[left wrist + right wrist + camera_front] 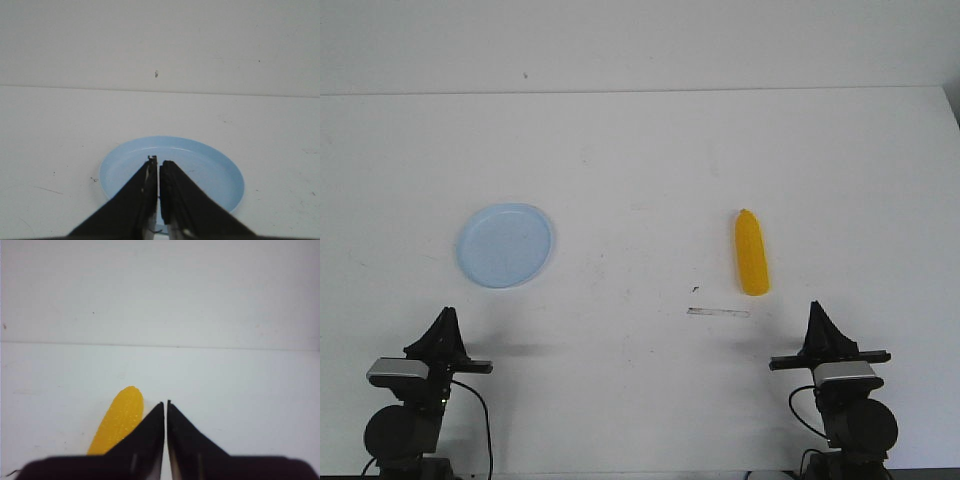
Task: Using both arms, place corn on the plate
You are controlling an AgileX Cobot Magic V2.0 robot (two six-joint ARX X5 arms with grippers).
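The yellow corn (752, 253) lies on the white table right of centre, its pointed end away from me. It shows in the right wrist view (116, 422), just beside my shut right gripper (165, 403). The pale blue plate (506, 245) sits left of centre and is empty. In the left wrist view the plate (210, 165) lies beyond and under my shut left gripper (158, 161). In the front view the left gripper (445, 318) and right gripper (817, 310) rest near the table's front edge, both empty and apart from the corn and the plate.
A thin dark strip (718, 312) and a small dark speck (694, 289) lie on the table just in front of the corn. The table's far edge (640, 91) meets a white wall. Black cables trail from both arm bases.
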